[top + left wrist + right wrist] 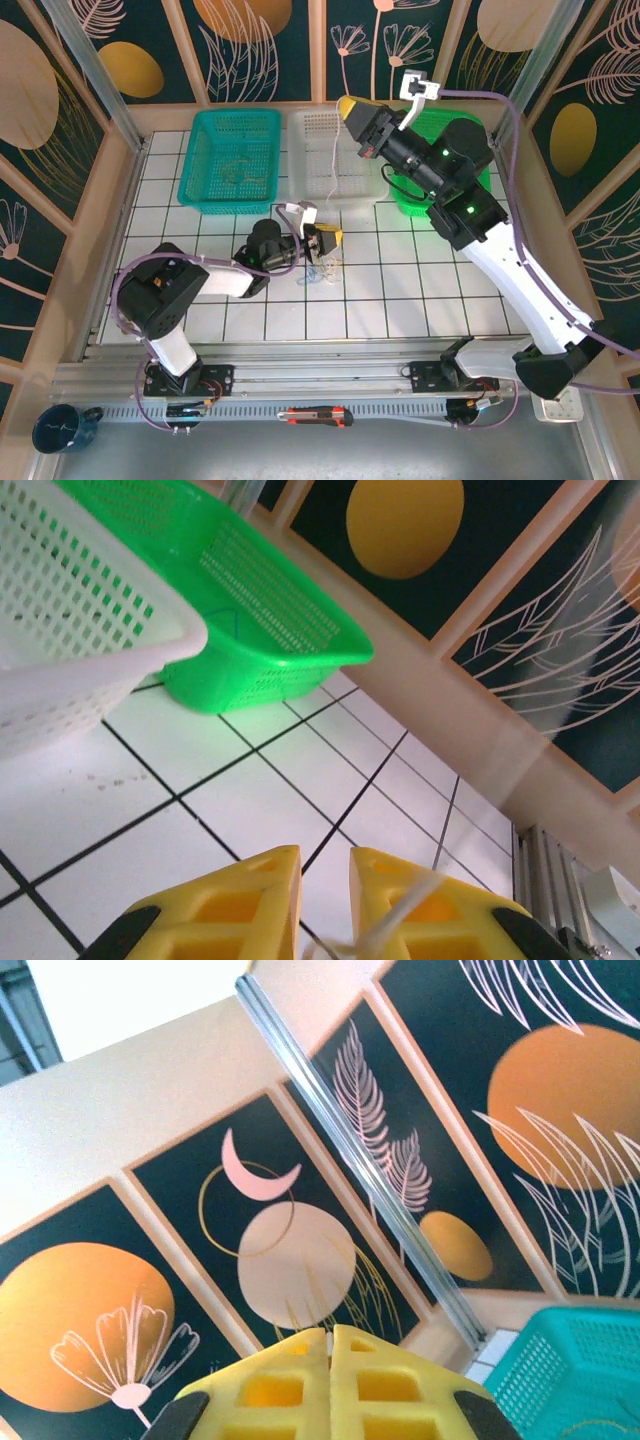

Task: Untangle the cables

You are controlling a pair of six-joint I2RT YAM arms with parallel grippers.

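Right gripper (pixel 350 108) pads are pressed together, raised over the white basket (pixel 318 115). A thin whitish cord (pixel 336 160) dangles from it, so it's likely pinched. Left gripper (pixel 328 240) fingers (pixel 230 905) show a narrow gap with a pale strand (pixel 400 912) crossing it; cannot tell if it's gripped. The cable pile (pixel 320 272) lies on the tiled table (pixel 420 290) just beside the left gripper, blue and whitish loops bunched. Judgement: 1 cord is clear of the pile, the rest not yet separated.

We see white shells and black joints on left arm (pixel 225 283) and right arm (pixel 510 262); purple cords (pixel 475 93); yellow fingers (pixel 285 1390).
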